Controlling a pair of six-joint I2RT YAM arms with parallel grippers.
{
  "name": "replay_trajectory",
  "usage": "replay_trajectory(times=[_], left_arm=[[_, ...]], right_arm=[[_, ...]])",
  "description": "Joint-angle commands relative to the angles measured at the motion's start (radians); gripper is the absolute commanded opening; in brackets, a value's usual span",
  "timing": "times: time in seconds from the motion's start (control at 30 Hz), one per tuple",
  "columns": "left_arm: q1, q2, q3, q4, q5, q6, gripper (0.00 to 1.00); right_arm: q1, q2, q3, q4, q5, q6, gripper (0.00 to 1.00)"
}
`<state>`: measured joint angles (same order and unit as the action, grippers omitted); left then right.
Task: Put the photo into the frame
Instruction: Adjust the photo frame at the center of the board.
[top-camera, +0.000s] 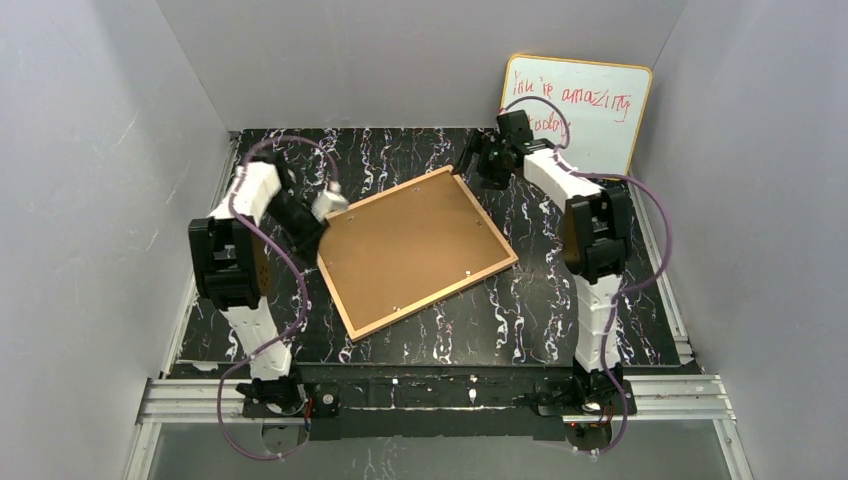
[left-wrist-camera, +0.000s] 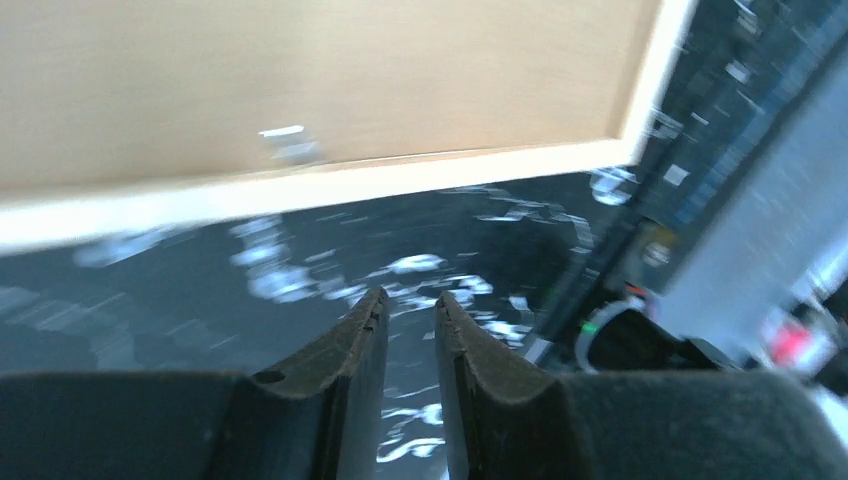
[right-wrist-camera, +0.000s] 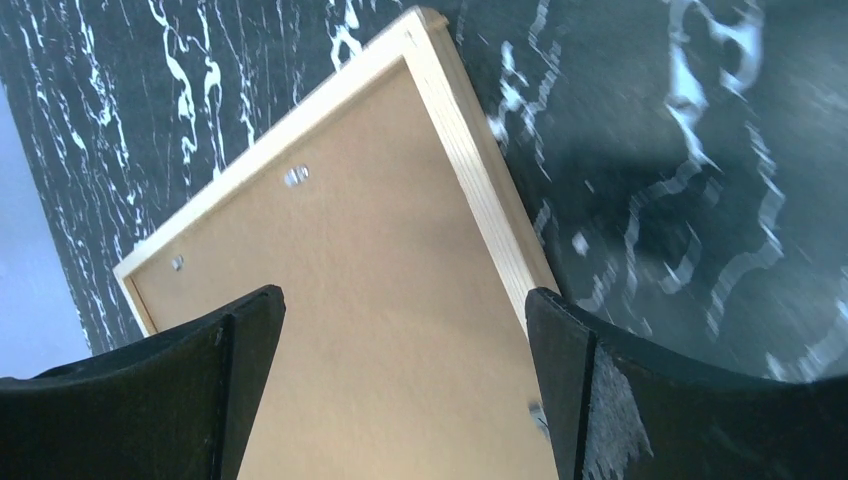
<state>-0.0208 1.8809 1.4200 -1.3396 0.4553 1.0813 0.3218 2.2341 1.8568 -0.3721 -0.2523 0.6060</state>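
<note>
- The frame (top-camera: 415, 250) lies flat on the table (top-camera: 560, 310), between the two arms, with its brown back panel facing up
- The photo shows in none of the views, so I cannot tell whether it is under the panel or somewhere else
- Left gripper (left-wrist-camera: 410, 300): the jaws are parted by only a narrow slit with nothing between them, and it sits low, just beside the frame's left edge
- Right gripper (right-wrist-camera: 405, 300): the jaws are spread wide, above the frame's far corner and empty
- Risk: the frame looks light on a smooth top, so a push from one arm alone would likely spin or slide it instead of lifting an edge
- Risk: the left jaws' slit looks too tight to take the wooden rim, so they may skid off it
- Risk: small metal tabs seem to hold the panel, and prying before turning them could bend the panel or stress the pane
- The frame's long axis runs across the table, with its left end nearer the arms and its right end further back towards the whiteboard (top-camera: 590, 110), and its face points down
</note>
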Motion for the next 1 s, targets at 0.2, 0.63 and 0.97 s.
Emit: replay_trajectory(times=[0.2,0.63,0.97], left_arm=[[0.231,0.245,0.407,0.468,-0.065,-0.524,0.22],[0.175,0.360,0.352,0.786,0.020,-0.886,0.22],[0.148,0.338,0.225,0.665,-0.036,-0.693,0.19]], right_arm=[[-0.042,-0.555,-0.602,0.038,-0.002,0.033,0.99],[-0.039,-0.819,-1.108,0.198,-0.284,0.212,0.99],[-0.039,-0.624,-1.047,0.330,-0.271,0.232,0.99]])
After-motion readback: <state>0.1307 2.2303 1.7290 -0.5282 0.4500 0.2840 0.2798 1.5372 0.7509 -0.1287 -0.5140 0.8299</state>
